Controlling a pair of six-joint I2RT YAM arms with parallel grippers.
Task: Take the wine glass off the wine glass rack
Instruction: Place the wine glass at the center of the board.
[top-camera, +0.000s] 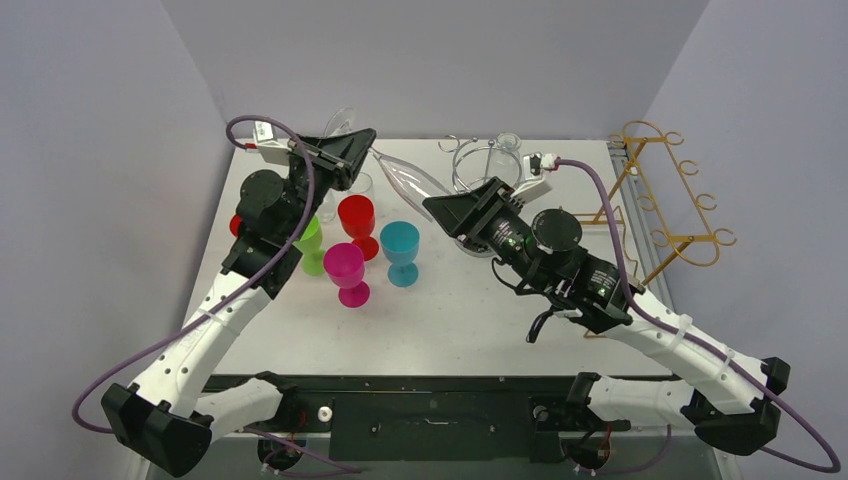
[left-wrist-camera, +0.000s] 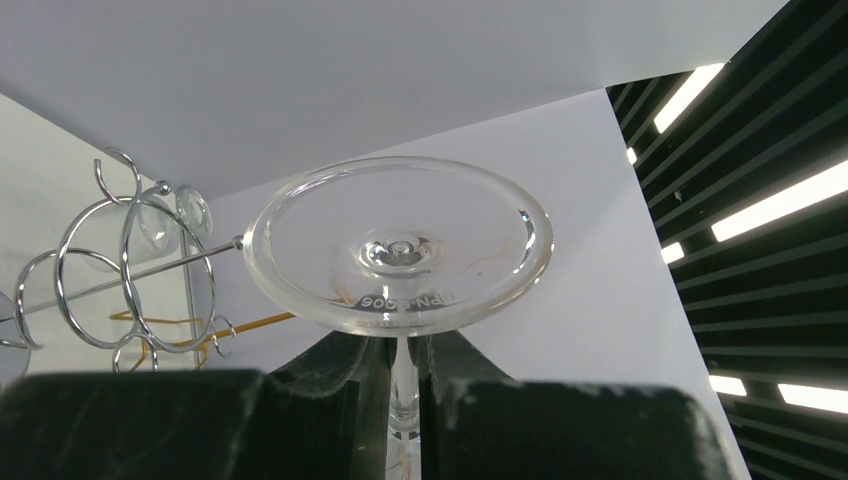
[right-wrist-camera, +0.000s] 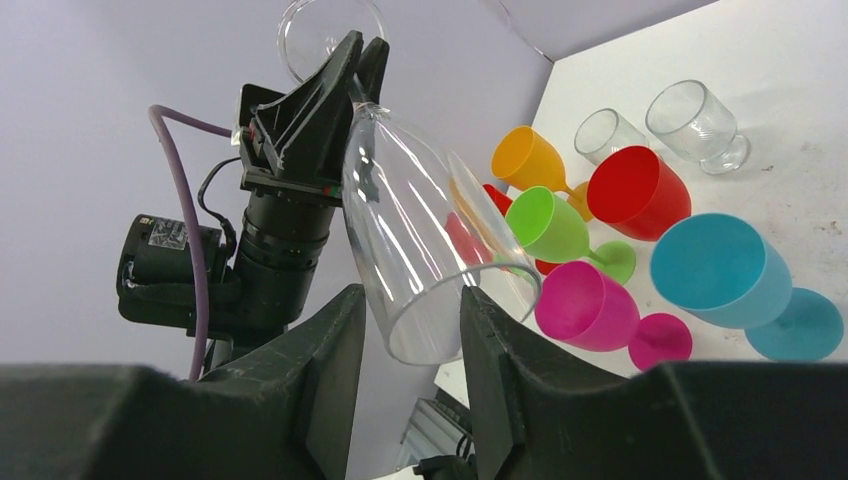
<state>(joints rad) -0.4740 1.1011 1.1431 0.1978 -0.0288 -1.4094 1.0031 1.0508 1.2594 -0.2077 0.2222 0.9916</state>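
Wine glass: the clear wine glass (top-camera: 405, 180) is off the racks and in the air over the back of the table, lying nearly on its side. Its foot (left-wrist-camera: 398, 245) points back-left and its open mouth points toward the right arm.
Left gripper: the left gripper (top-camera: 368, 140) is clamped on the wine glass stem just under the foot. In the left wrist view the stem runs down the narrow slot between the two black fingers (left-wrist-camera: 340, 385).
Right gripper: the right gripper (top-camera: 432, 208) is spread apart, with one finger on each side of the bowl's rim (right-wrist-camera: 420, 250). Whether either finger (right-wrist-camera: 335, 340) touches the glass cannot be told.
Silver wire rack: the silver wire rack (top-camera: 478, 160) stands at the back centre of the table, just behind the right gripper and apart from the held glass. Something small of clear glass hangs among its loops (left-wrist-camera: 160, 225).
Gold rack: the gold rack (top-camera: 680, 200) stands at the table's right edge, well apart from the glass.
Goblets: the red goblet (top-camera: 357, 222), teal goblet (top-camera: 401, 250), magenta goblet (top-camera: 346, 270) and green goblet (top-camera: 312, 245) stand upright in a cluster near the left arm, below the held glass. An orange goblet (right-wrist-camera: 530, 160) shows behind them in the right wrist view.
Clear tumblers: two clear tumblers (right-wrist-camera: 700, 125) sit farther back.
Table: the white table (top-camera: 470, 320) bears all of this.
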